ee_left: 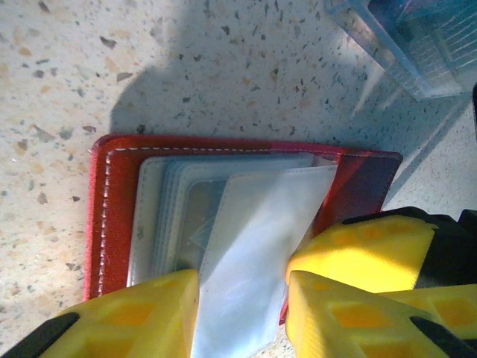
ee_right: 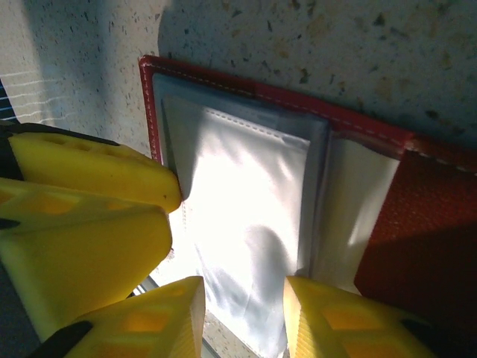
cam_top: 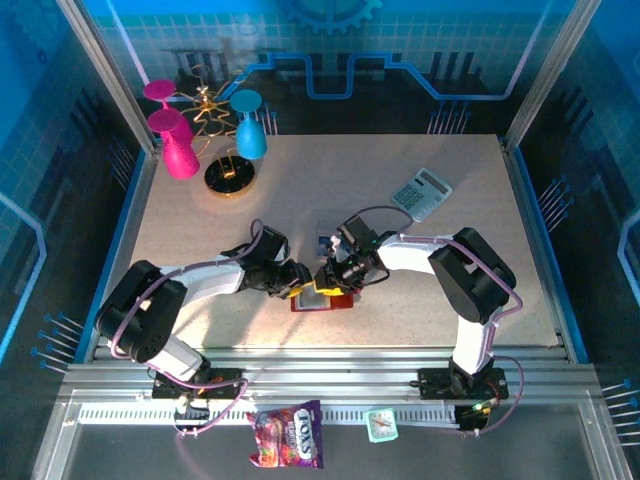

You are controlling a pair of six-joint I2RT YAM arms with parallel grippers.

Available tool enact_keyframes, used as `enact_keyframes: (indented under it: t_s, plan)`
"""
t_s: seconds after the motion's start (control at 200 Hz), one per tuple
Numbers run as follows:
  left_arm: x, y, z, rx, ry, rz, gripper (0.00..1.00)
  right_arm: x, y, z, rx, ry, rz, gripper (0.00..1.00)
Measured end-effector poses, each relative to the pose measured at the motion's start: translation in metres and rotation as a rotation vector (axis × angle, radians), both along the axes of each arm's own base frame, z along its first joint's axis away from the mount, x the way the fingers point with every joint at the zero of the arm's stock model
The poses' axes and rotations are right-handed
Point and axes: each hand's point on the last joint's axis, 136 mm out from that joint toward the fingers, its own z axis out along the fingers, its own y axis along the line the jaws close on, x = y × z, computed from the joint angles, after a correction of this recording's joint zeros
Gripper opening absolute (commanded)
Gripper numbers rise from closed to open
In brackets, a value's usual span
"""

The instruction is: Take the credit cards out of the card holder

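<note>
The red card holder (cam_top: 322, 304) lies open on the table between both arms. Its grey see-through pockets face up (ee_left: 160, 216) (ee_right: 246, 194). My left gripper (cam_top: 303, 283) is open over its near edge, and one pocket leaf (ee_left: 253, 224) rises between the left gripper's (ee_left: 242, 283) yellow fingers, touching both. My right gripper (cam_top: 331, 277) is open too, and its (ee_right: 242, 291) fingers rest on a bright pocket leaf wider than their gap. The other arm's fingers (ee_left: 365, 250) (ee_right: 89, 171) crowd in at the side. The credit cards are hidden in the pockets.
A clear plastic box (cam_top: 333, 226) (ee_left: 410, 45) stands just behind the holder, and a grey calculator (cam_top: 421, 192) lies at the back right. Pink and blue glasses (cam_top: 180, 150) and a gold stand (cam_top: 230, 176) are at the back left. A candy bag (cam_top: 288, 437) sits on the front rail.
</note>
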Motion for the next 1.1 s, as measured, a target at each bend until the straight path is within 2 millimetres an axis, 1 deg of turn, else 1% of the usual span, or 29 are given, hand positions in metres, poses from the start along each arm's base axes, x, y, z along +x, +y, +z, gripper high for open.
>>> enact_keyframes:
  t_s: [0.345, 0.755, 0.89, 1.101]
  plan:
    - [0.0, 0.0, 0.001, 0.005, -0.004, 0.0, 0.41, -0.001, -0.001, -0.002, -0.001, 0.001, -0.001, 0.35]
    - [-0.001, -0.001, 0.001, 0.0, 0.003, 0.007, 0.39, -0.001, -0.001, 0.0, 0.0, 0.003, -0.006, 0.34]
    - [-0.002, -0.002, 0.001, 0.0, 0.004, 0.004, 0.38, 0.0, 0.0, 0.006, 0.01, -0.011, -0.007, 0.34]
    - [-0.001, -0.002, 0.002, -0.001, 0.003, 0.004, 0.38, 0.005, -0.001, 0.026, 0.038, -0.05, -0.015, 0.34]
